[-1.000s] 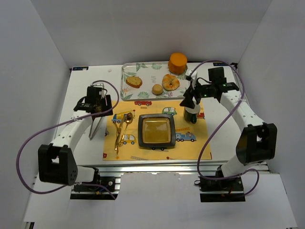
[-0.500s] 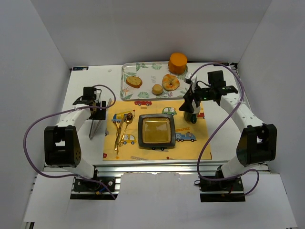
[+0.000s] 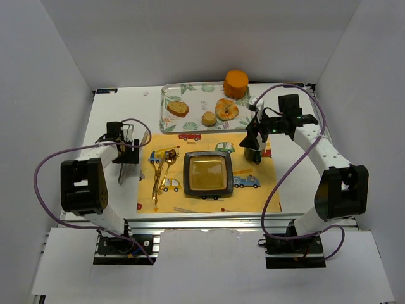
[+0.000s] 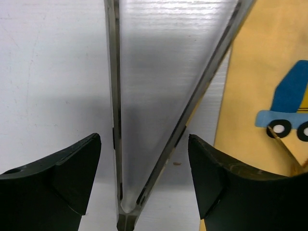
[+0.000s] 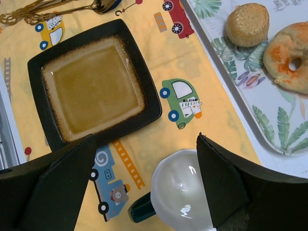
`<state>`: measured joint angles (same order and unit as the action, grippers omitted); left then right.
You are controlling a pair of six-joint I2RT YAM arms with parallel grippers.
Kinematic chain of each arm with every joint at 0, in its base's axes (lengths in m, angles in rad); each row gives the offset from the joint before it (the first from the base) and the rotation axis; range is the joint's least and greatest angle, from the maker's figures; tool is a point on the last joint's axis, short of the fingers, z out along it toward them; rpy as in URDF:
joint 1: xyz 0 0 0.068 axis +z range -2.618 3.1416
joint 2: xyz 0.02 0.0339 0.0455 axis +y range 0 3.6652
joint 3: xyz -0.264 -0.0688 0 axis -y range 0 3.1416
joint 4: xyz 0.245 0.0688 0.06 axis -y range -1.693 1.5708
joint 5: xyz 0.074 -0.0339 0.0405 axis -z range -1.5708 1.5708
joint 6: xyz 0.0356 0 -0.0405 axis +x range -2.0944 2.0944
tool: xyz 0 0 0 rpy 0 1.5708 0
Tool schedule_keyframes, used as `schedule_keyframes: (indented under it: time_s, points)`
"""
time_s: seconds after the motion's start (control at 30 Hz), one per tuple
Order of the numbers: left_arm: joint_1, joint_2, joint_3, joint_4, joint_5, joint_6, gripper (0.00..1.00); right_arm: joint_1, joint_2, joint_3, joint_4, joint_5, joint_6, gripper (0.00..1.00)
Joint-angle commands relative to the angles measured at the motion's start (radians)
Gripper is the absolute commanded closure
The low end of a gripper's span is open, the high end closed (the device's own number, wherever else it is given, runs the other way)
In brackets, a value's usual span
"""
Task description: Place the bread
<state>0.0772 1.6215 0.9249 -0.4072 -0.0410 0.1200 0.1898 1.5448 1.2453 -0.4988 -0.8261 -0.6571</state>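
Note:
The bread (image 3: pixel 178 108) is a small oval toasted slice lying at the left end of the leaf-print tray (image 3: pixel 190 125) at the back of the table. It shows in neither wrist view. My left gripper (image 3: pixel 124 151) is open and low over the table at the left. Its fingers (image 4: pixel 62 178) straddle the closed end of the metal tongs (image 4: pixel 126 211) without touching them. My right gripper (image 3: pixel 253 136) is open and empty. It hovers above the white cup (image 5: pixel 185 192) on the yellow mat, right of the plate.
A dark square plate (image 3: pixel 207 174) sits mid-mat and also shows in the right wrist view (image 5: pixel 91 86). Gold cutlery (image 3: pixel 161 171) lies on the mat's left side. The tray also holds a pale bun (image 5: pixel 248 24) and a bagel (image 5: pixel 291 57). An orange object (image 3: pixel 236 83) stands on the tray at its back edge.
My left arm has lowered its gripper toward the tongs. My right gripper has shifted only slightly above the cup.

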Motion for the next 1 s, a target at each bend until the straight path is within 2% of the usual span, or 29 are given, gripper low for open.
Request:
schedule_keyframes:
  time_s: [0.0, 0.2, 0.3, 0.33, 0.37, 0.4, 0.47, 0.5, 0.63, 0.7, 0.73, 0.8, 0.83, 0.97]
  points:
    - [0.024, 0.001, -0.029, 0.062, 0.039, 0.001, 0.18, -0.006, -0.031, 0.025, -0.003, -0.024, 0.007, 0.11]
    - [0.027, 0.052, -0.06, 0.068, 0.118, -0.017, 0.3, -0.013, -0.034, 0.029, 0.019, -0.03, 0.024, 0.11]
    - [0.029, 0.054, -0.072, 0.071, 0.113, -0.023, 0.42, -0.023, -0.037, 0.023, 0.032, -0.039, 0.037, 0.11]
    - [0.029, 0.052, -0.07, 0.07, 0.101, -0.025, 0.48, -0.024, -0.037, 0.022, 0.037, -0.041, 0.042, 0.12]
    - [0.029, 0.051, -0.064, 0.067, 0.09, -0.028, 0.62, -0.029, -0.04, 0.019, 0.04, -0.044, 0.047, 0.12]
    - [0.029, 0.046, -0.057, 0.062, 0.079, -0.034, 0.7, -0.03, -0.041, 0.019, 0.045, -0.047, 0.05, 0.12]
    - [0.027, 0.029, -0.023, 0.036, 0.047, -0.054, 0.82, -0.036, -0.045, 0.014, 0.051, -0.051, 0.057, 0.11]
    - [0.029, 0.015, -0.012, 0.034, 0.012, -0.066, 0.85, -0.038, -0.049, 0.013, 0.055, -0.054, 0.06, 0.12]
    - [0.027, -0.086, 0.06, 0.03, -0.004, -0.199, 0.85, -0.049, -0.061, 0.0, 0.071, -0.059, 0.073, 0.12]
    - [0.018, -0.138, 0.103, 0.048, 0.082, -0.31, 0.8, -0.052, -0.068, -0.004, 0.085, -0.064, 0.089, 0.12]
    - [0.013, -0.153, 0.112, 0.063, 0.113, -0.412, 0.78, -0.055, -0.069, -0.009, 0.095, -0.065, 0.096, 0.12]
    - [-0.008, -0.169, 0.132, 0.102, 0.235, -0.5, 0.7, -0.056, -0.068, -0.01, 0.105, -0.074, 0.108, 0.12]
    - [-0.017, -0.17, 0.134, 0.117, 0.265, -0.585, 0.68, -0.056, -0.069, -0.012, 0.111, -0.076, 0.111, 0.12]
    - [-0.062, -0.146, 0.15, 0.174, 0.36, -0.742, 0.61, -0.058, -0.065, -0.02, 0.129, -0.085, 0.119, 0.12]
